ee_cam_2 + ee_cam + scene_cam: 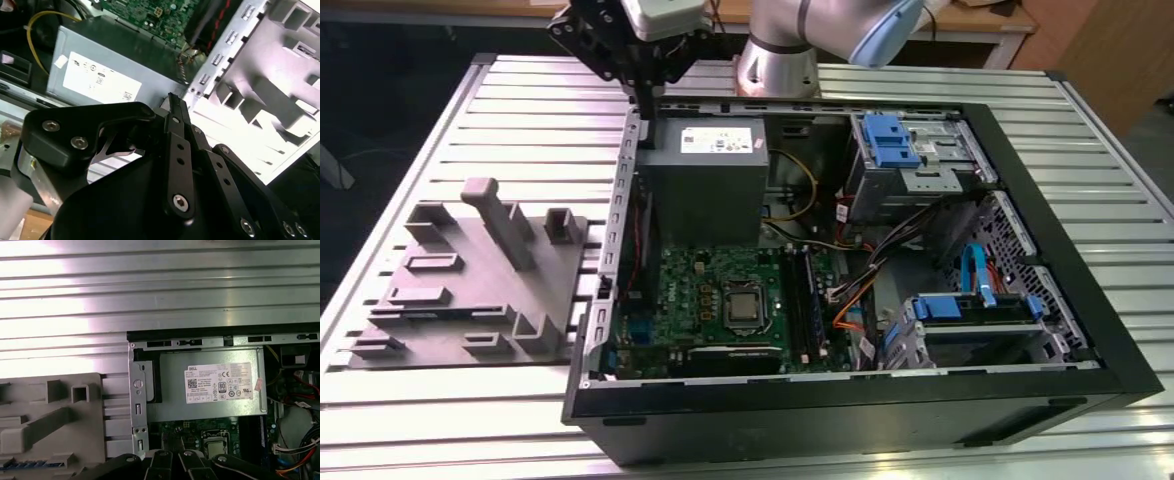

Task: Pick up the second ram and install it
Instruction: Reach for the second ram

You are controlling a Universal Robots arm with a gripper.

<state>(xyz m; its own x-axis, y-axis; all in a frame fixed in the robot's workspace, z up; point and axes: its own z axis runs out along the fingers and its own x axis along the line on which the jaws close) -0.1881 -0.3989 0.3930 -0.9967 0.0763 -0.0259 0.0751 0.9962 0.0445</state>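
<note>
My gripper [644, 100] hangs over the corner of the open computer case [854, 400] nearest the arm's base [774, 60], just above the case wall beside the power supply [700, 170]. The exterior view takes in the whole job. It shows the green board [707, 290] with its processor [744, 308], the long black slots [807, 300] beside it, and a drive cage with a blue handle [897, 140]. It also shows the gray tray [467, 290] on the slatted table [520, 100], next to the case on the exterior view's left. From there I cannot judge how my jaws stand.

The second wrist view settles that. There my gripper [172, 102] has its two black fingers [178, 150] drawn together until the tips meet, and I can make out nothing pinched between them. Past them lie the power supply [115, 75], a yellow cable [35, 30] and the tray [280, 100].

The first wrist view looks down past my gripper [175, 452] onto the labelled face of the power supply [210, 385], the processor [215, 447], the bare table slats [150, 290] and the tray [50, 415]. In this view a thin bluish strip lies in a groove of the tray, well apart from my tips. I take it for the ram [30, 464], though I cannot be sure.
</note>
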